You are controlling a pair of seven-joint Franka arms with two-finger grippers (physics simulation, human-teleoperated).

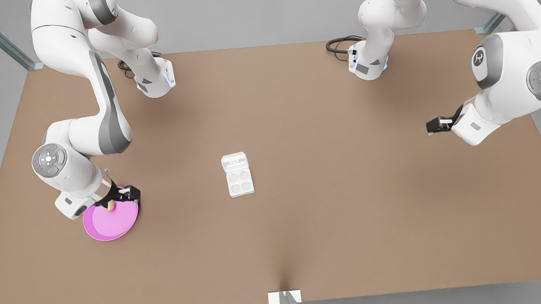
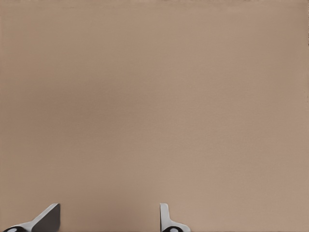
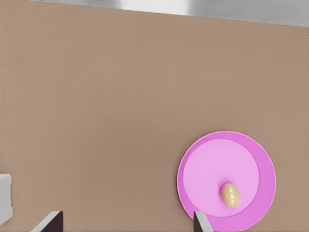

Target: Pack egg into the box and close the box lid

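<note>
Front view, starting at its left: the right gripper [image 1: 123, 195] hangs over the far rim of the pink plate [image 1: 117, 227], which lies on the brown table [image 1: 346, 189] near the table's left edge. The egg [image 1: 111, 206] rests on the plate, close beside the gripper's dark fingers and seemingly just below them. From the right wrist view the egg [image 3: 230, 195] lies free on the plate [image 3: 212, 164], off-centre toward one rim, and the right gripper's fingertips [image 3: 202, 223] stand spread apart with nothing between them.

Near the table's middle sits the box [image 1: 239, 182], its four round cups bare. The box lid [image 1: 234, 162] is swung open and stands tilted up on the far side of the tray.

At the front view's right the left gripper [image 1: 432, 127] waits above bare table, well apart from the box. The left wrist view shows its fingertips [image 2: 48, 218] parted and holding nothing.
</note>
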